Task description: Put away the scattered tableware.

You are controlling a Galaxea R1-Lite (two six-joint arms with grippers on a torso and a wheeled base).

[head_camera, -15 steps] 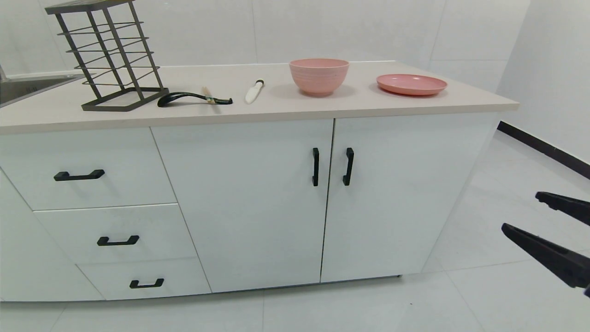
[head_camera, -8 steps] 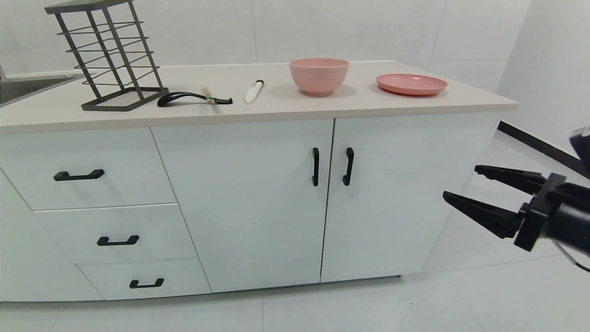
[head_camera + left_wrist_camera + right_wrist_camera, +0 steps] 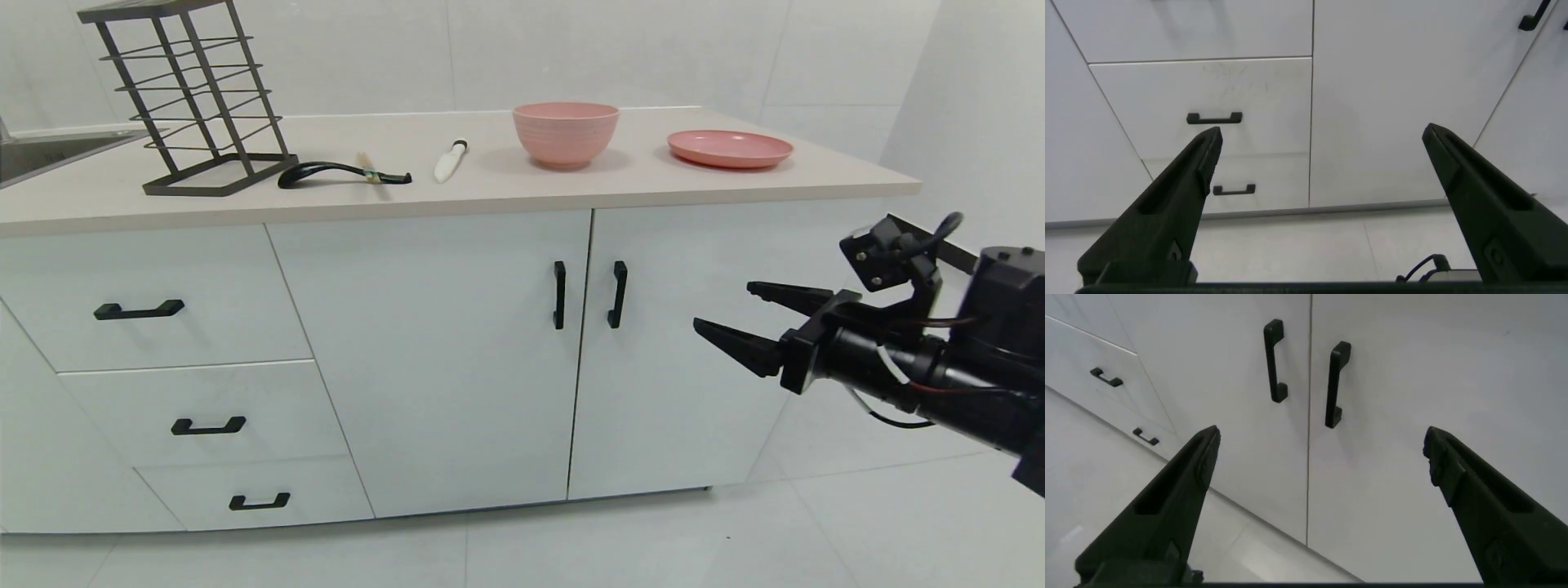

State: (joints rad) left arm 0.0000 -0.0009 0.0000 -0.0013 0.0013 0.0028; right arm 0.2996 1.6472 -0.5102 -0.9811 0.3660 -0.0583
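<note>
On the beige countertop [image 3: 490,192] stand a pink bowl [image 3: 565,133] and a flat pink plate [image 3: 729,149] at the right. A white-handled knife [image 3: 450,162], a black ladle [image 3: 331,173] and a pair of chopsticks [image 3: 370,169] lie left of the bowl. A black wire dish rack [image 3: 196,98] stands at the left. My right gripper [image 3: 731,314] is open and empty in front of the right cabinet door, below counter height; its wrist view faces the two door handles [image 3: 1305,371]. My left gripper [image 3: 1321,143] is open and empty, facing the lower drawers.
White cabinet below the counter: two doors with black vertical handles [image 3: 588,295] in the middle, three drawers [image 3: 139,309] at the left. A steel sink [image 3: 45,153] lies at the counter's far left. Tiled floor [image 3: 857,523] lies open to the right.
My right arm has swung left from the picture's right edge, so its open gripper now hangs close to the right cabinet door. The tableware has not moved.
</note>
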